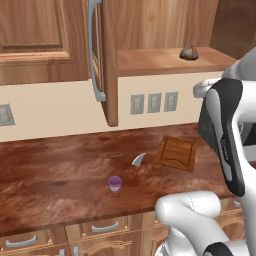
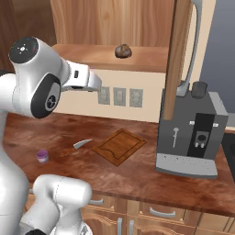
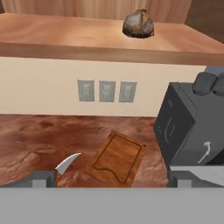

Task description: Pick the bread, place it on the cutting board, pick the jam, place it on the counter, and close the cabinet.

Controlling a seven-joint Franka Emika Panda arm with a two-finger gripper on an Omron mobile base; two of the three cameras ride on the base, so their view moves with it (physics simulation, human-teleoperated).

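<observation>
Plainly, writing: no legible label or brand on any item; the coffee machine [image 2: 193, 133] has a dark front panel with small marks too tiny to read.
Bread: bread [image 3: 138, 23] sits on the open cabinet's shelf [image 1: 150, 61], towards the shelf's right end and about midway between its front and back.
Claw: claw [image 3: 111, 179] has its two tips far apart at the bottom of the hand view, wide open and holding nothing.
Bread vs claw: bread is above and well beyond the tips, apart from them, a little right of midway between them.
Board: board [image 1: 176, 153] lies flat on the desk [image 1: 55, 170], below the shelf, its corners turned at an angle to the desk's front edge.
Jam: jam [image 1: 115, 183] stands upright near the desk's front edge, left of the board and well apart from it.
Knife: knife [image 1: 137, 164] lies between jam and board, blade tip close to the board's left corner.
Machine: stands on the desk just right of the board, under the shelf's right end.
Door: cabinet door [image 1: 102, 60] stands open edge-on with a grey bar handle [image 1: 94, 55], left of the shelf.
Outlets: three grey outlets [image 1: 154, 103] on the wall under the shelf.
Obstacles: nothing lies between the claw and the bread.
</observation>
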